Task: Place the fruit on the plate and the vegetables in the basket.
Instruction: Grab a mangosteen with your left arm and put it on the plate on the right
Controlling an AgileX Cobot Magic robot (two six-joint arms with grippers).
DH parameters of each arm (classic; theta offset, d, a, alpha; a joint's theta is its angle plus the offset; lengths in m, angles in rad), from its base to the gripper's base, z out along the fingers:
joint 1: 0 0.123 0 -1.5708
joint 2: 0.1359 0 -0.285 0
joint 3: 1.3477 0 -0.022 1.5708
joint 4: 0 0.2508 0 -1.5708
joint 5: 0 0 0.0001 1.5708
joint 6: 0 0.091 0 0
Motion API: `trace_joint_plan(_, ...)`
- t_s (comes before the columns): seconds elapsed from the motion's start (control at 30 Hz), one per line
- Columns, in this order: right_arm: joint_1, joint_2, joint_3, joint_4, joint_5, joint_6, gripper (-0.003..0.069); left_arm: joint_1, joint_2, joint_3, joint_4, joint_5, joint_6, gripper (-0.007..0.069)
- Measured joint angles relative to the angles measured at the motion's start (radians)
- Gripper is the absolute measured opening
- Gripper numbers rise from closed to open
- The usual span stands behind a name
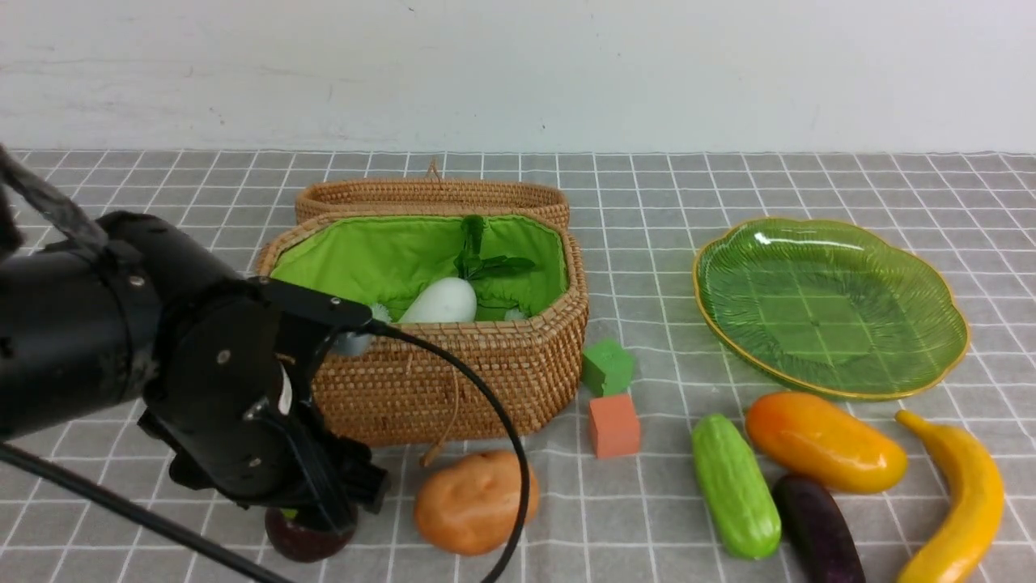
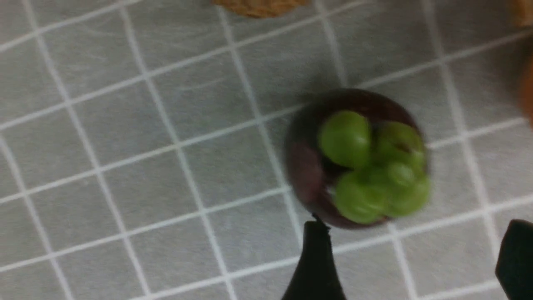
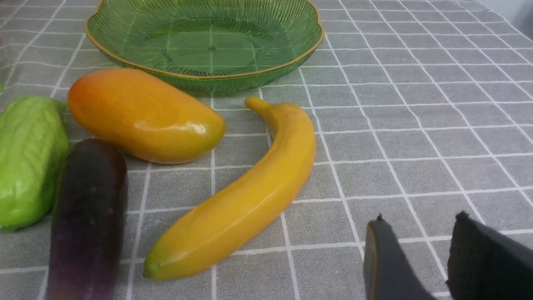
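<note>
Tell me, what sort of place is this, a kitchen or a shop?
Probably neither: it looks like a robot test bench. The toy banana and mango lie on a grey checked tablecloth before a bare white wall, with a black robot arm at the table.

1. No words, labels, brand marks, numbers or signs can be read in any of the three views.
</note>
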State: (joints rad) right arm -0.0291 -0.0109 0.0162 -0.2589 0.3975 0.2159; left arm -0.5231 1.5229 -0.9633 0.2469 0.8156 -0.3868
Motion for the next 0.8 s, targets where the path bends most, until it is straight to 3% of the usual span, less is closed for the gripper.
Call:
trace_joint_plan(0.17, 0.000, 0.000, 0.000, 0.000, 0.000, 0.000, 0.0240, 0.000, 0.099, 0.001, 0.055, -0.025, -0.056, 0.0531)
trace_joint_plan(0.37, 0.000, 0.000, 0.000, 0.000, 0.000, 0.000, 0.0240, 0.000, 0.177, 0.001, 0.026, -0.070, -0.008, 0.0494)
trace_joint_plan(0.53, 0.000, 0.000, 0.000, 0.000, 0.000, 0.000, 0.0240, 0.000, 0.177, 0.001, 0.034, -0.073, -0.003, 0.0395)
trace_joint_plan(0.67, 0.000, 0.000, 0.000, 0.000, 0.000, 0.000, 0.0240, 0.000, 0.175, 0.001, 0.048, -0.048, -0.002, 0.0230)
trace_joint_plan(0.8, 0.000, 0.000, 0.000, 0.000, 0.000, 0.000, 0.0240, 0.000, 0.174, 0.001, 0.048, -0.009, -0.006, 0.0183)
